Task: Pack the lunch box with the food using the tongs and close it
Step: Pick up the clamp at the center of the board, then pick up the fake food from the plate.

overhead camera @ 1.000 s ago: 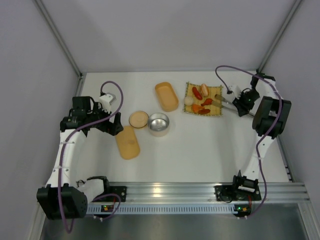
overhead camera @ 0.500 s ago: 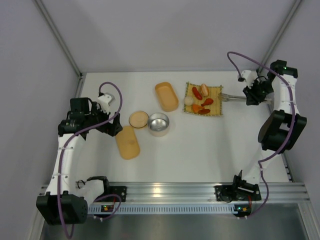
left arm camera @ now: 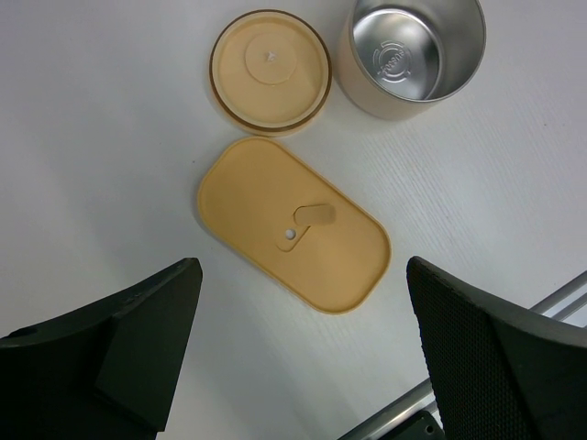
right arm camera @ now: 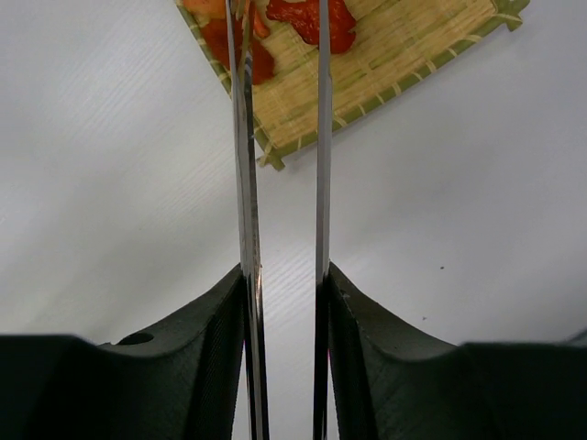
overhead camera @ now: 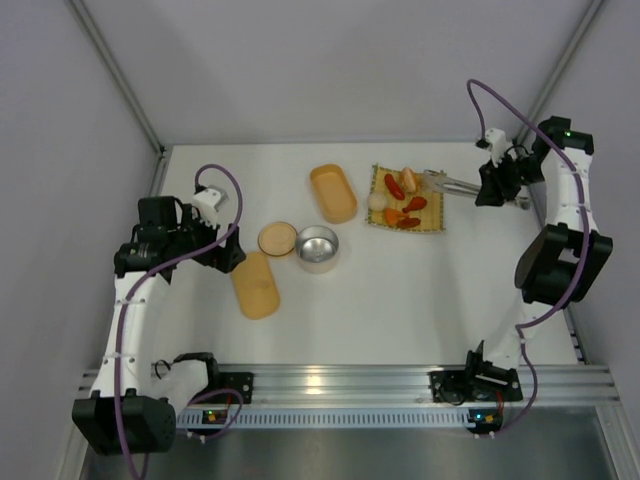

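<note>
Steel tongs in grip, tips swung over the mat's upper right edge.

Pinched by the right gripper, jaws partly closed on both arms; raised within the last second from the mat's right side toward the upper right of the frame; tips parted above the food, nothing pinched yet; probably lining up a first pick. At centre left the left gripper, jaws wide, holding nothing, above the oblong lid; oblong box open, unfilled, left of the mat.
</note>
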Available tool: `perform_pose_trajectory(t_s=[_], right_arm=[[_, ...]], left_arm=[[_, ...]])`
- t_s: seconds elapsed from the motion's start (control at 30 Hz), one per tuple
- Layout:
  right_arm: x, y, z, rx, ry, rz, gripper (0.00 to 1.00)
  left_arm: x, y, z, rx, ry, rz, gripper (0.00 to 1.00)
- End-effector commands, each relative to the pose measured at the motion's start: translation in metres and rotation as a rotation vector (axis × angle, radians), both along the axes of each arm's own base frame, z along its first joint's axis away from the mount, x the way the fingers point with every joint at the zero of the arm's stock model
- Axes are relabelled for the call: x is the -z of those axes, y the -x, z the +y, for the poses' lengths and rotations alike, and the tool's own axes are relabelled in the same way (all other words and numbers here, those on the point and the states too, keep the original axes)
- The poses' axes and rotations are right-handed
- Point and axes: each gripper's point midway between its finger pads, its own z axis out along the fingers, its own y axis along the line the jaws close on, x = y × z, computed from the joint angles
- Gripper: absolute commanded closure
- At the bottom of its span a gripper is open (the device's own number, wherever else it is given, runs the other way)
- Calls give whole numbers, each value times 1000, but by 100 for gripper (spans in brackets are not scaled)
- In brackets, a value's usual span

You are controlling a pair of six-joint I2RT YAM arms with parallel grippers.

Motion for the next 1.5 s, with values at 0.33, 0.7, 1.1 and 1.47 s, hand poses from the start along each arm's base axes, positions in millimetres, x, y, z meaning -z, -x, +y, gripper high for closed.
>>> perform_pose_trajectory(t_s=[0.33,0.7,1.1,1.47], right_arm=[[-31,-28,40,215,-121,-39,60],[-5,-60,51,364,-16,-53,60],[23,-80,57,408,19,-21,60],[45,-86,61,420,-4,56,60]], left_arm=[[-1,-3,-9,8,60,-17,2],[6,-2,-8,4,55,-6,2],[13,-2,-8,4,55,3,2],[20,-2,-7,0,53,12,2]])
